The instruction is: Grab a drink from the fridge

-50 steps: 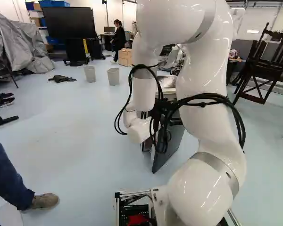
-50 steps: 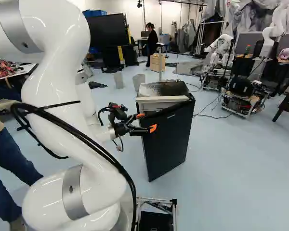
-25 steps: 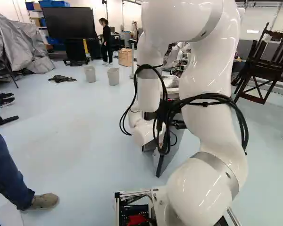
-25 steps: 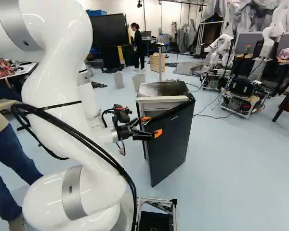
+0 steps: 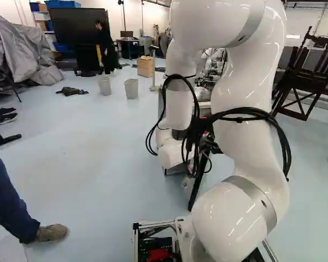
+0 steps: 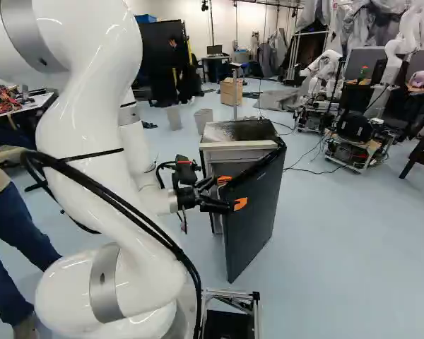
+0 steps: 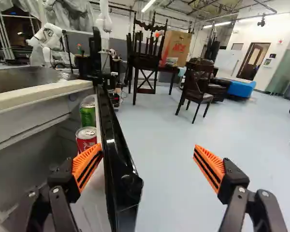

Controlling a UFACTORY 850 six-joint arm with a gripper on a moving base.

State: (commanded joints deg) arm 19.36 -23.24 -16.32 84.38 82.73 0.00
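Cans [image 7: 86,137] stand just inside the door [image 6: 254,212] of the fridge [image 6: 233,131], a red one nearer the claw [image 7: 147,147], a green one beyond. The claw is spread wide, holding nothing, one finger on the door's inner side, the other well apart from its outer side. If it pushes the door wider, that inner finger could knock the red can; closing here would likely pinch the door instead.

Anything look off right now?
Dark crumpled heap on the floor by the bins, looks dropped. Fridge door ajar, but that suits the task; cans inside look upright, no spill visible.
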